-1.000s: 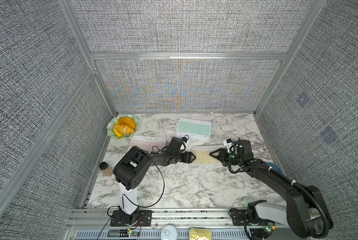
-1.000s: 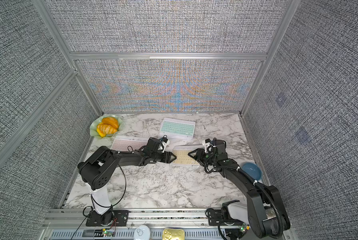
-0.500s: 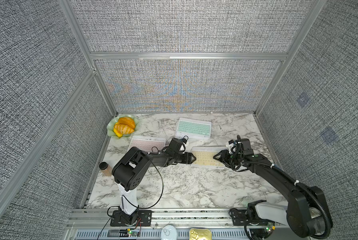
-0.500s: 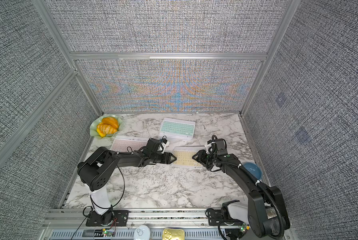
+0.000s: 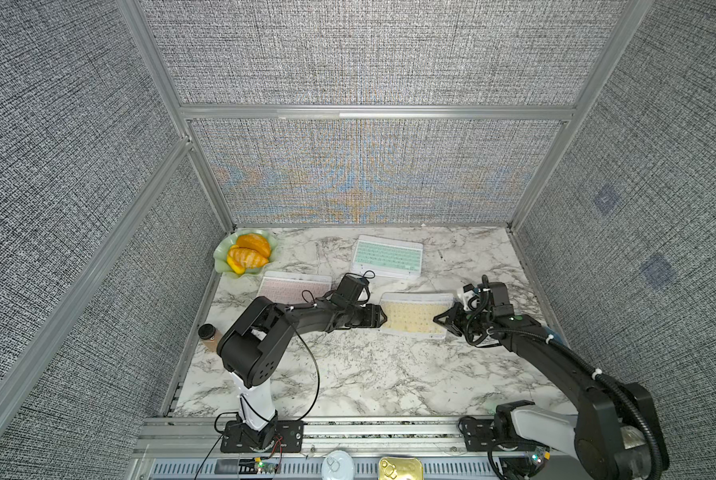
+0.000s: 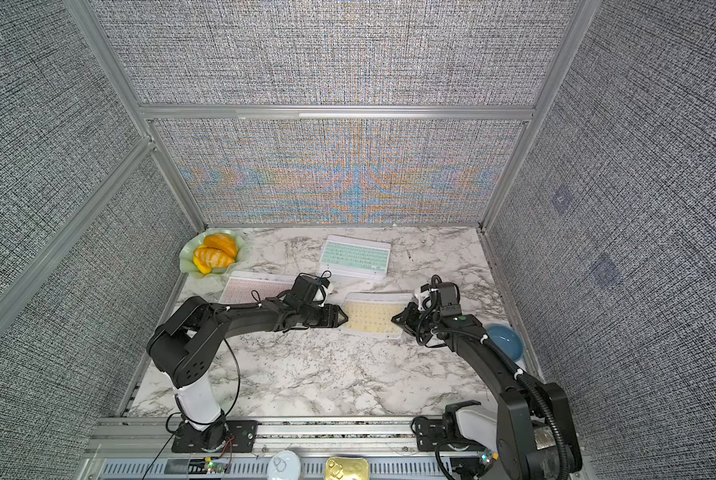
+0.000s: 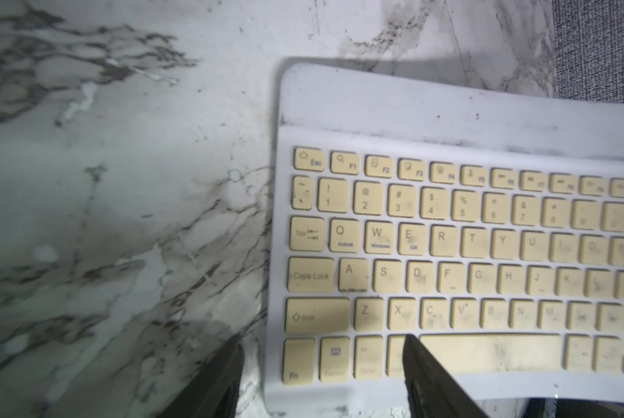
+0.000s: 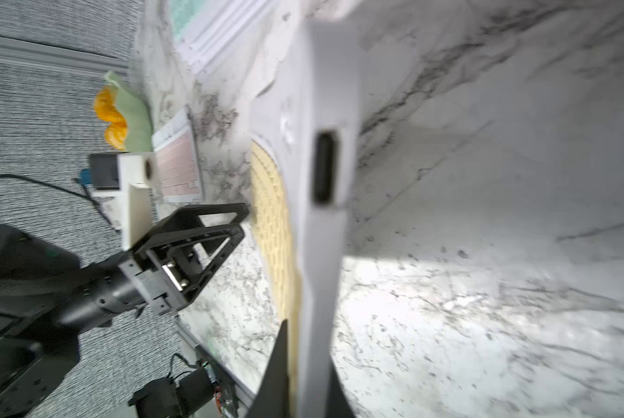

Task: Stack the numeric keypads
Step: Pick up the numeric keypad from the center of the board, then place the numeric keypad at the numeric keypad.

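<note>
Right gripper [image 5: 438, 319]: pinches right short edge of yellow keypad [image 5: 414, 316], centre-right of frame; thin slab offers only edges. Left gripper [image 5: 383, 318]: jaws apart at opposite edge, probably braces against sliding. Likely bound for green-topped stack [image 5: 387, 257], upper centre.

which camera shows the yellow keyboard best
The left wrist view: the yellow keyboard fills about the right half of the picture from above and its near key legends are readable, though its far end is cut off. Both top views show it nearly whole but small. The right wrist view shows it edge-on and blurred.
</note>
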### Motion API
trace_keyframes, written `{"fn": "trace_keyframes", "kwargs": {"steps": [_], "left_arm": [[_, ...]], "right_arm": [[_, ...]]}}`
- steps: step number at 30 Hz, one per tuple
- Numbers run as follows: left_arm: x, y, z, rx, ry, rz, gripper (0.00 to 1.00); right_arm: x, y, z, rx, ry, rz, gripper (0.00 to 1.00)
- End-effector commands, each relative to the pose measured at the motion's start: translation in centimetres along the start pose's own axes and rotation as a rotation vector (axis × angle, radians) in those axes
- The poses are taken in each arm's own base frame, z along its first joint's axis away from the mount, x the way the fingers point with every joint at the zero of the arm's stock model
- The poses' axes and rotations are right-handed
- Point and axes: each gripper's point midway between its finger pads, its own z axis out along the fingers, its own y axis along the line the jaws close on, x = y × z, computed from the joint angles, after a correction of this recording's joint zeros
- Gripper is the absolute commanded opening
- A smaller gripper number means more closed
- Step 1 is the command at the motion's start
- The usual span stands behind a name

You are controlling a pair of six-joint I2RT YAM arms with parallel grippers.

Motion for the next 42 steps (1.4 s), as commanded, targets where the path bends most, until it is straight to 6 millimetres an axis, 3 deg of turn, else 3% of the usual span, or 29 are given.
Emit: {"fn": "trace_keyframes", "kwargs": {"steps": [1, 6, 11, 16, 22, 33, 42], "left_arm": [[-1.3, -0.3, -1.2, -0.014, -0.035, -0.015, 0.70], [-4.7, -0.7, -4.2, -0.001, -0.120, -0.037, 0.70], [-7.9, 0.8, -7.9, -0.032, -0.183, -0.078, 0.70], [-10.2, 2.1, -10.8, -0.105, -0.227, -0.084, 0.70], [-11.2, 3.3, -12.4, -0.143, -0.246, -0.109, 0.71], [-11.3, 5.9, -12.6, -0.182, -0.235, -0.155, 0.71], [-11.4, 7.0, -12.3, -0.197, -0.227, -0.180, 0.71]], "right_arm": [[-0.2, 0.0, -0.3, 0.000, -0.009, 0.008, 0.00], [-1.0, 3.3, -1.4, -0.108, -0.019, -0.031, 0.00], [-3.1, 7.6, -2.8, -0.215, -0.052, -0.089, 0.00], [-6.2, 11.4, -2.7, -0.306, -0.075, -0.143, 0.00], [-11.7, 14.7, -1.0, -0.387, -0.147, -0.199, 0.00], [-20.0, 15.0, 5.8, -0.411, -0.131, -0.198, 0.00], [-22.3, 13.2, 10.1, -0.441, -0.054, -0.144, 0.00]]}}
